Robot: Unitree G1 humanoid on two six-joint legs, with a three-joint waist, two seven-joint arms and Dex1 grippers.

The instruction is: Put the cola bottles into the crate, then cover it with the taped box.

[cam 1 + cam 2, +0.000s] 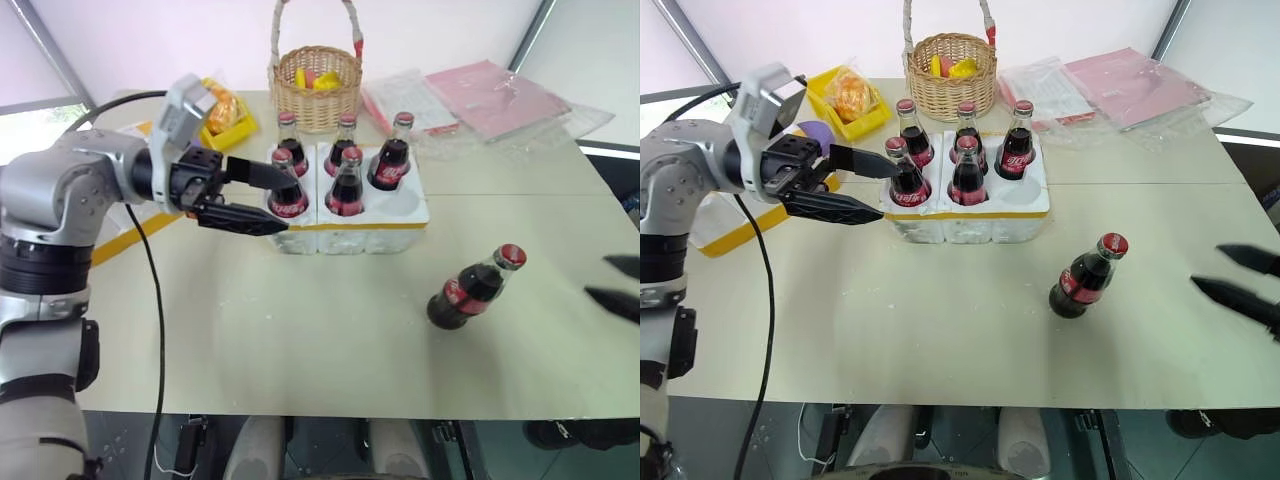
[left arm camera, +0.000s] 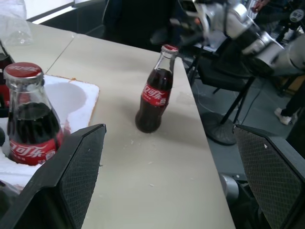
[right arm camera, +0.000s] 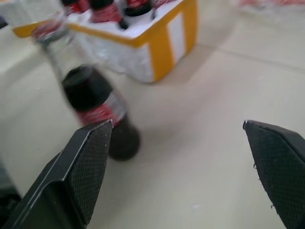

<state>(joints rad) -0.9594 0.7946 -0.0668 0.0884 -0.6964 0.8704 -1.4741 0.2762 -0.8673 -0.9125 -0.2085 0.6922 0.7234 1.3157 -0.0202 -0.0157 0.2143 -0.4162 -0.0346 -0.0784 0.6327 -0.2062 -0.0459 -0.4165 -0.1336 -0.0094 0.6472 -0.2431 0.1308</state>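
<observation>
Nearest the tabletop's [image 1: 300, 350] front edge, bare surface is lying open. One bottle [image 1: 472, 289] is standing alone there, toward the right side. Beside it the right tool [image 1: 1238, 276] is hanging wide open, gripping nothing. Farther back the crate [image 1: 400, 215] is carrying five bottles [image 1: 347, 185], its front-right well sitting empty. At its left end the left tool [image 1: 262, 198] is spreading wide beside the front-left bottle [image 1: 288, 186], not closing on it. Beyond, a basket [image 1: 316, 90] is sitting.

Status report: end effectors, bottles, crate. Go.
Both end effectors open and empty: left end effector beside the crate, right end effector at table edge. Five cola bottles seated; sixth bottle upright on table. One well free, path unobstructed.
</observation>
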